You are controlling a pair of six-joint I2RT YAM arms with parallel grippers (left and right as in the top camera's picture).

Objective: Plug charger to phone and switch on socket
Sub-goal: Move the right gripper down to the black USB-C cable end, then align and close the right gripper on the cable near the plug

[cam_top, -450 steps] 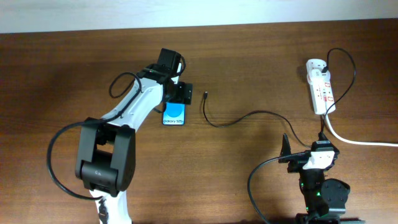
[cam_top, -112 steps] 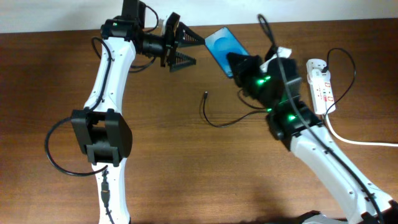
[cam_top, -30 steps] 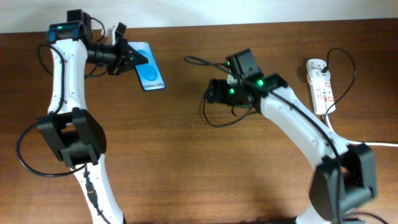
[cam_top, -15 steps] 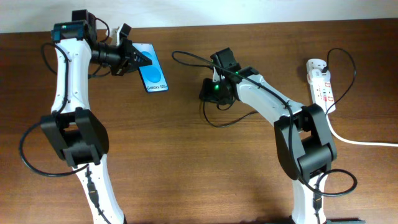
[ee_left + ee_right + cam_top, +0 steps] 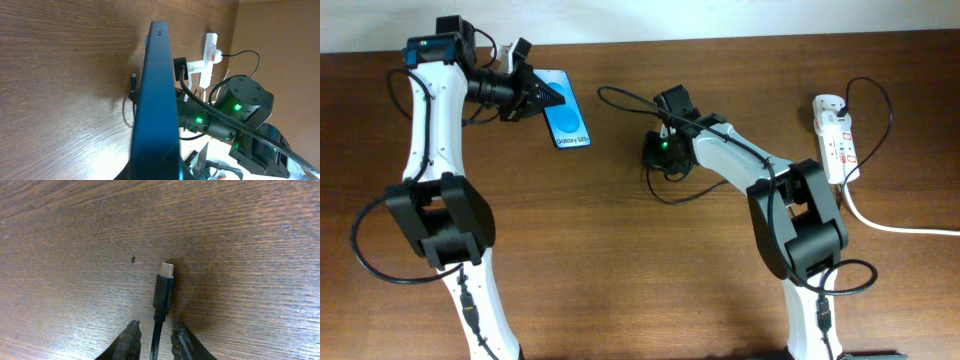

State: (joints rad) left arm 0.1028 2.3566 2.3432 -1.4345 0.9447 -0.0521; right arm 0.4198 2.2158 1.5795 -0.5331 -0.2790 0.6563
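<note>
The phone (image 5: 566,121), blue screen up, is held off the table at the back left, with my left gripper (image 5: 527,92) shut on its upper end. The left wrist view shows the phone (image 5: 157,90) edge-on. The charger cable (image 5: 720,186) lies in a curve across the middle of the table. My right gripper (image 5: 656,151) is down over its free end. In the right wrist view the plug (image 5: 164,291) lies on the wood and the cable runs between my fingertips (image 5: 131,336), a thin gap on each side. The socket (image 5: 835,135) lies at the far right.
A thick white cord (image 5: 900,228) leaves the socket toward the right edge. The charger's black cable loops above the socket (image 5: 872,92). The right arm (image 5: 235,107) shows in the left wrist view beyond the phone, and the socket (image 5: 211,42) lies farther off.
My right gripper has come down left over the plug end and its jaws have narrowed round the cable. The left gripper has shifted the phone to the left.
</note>
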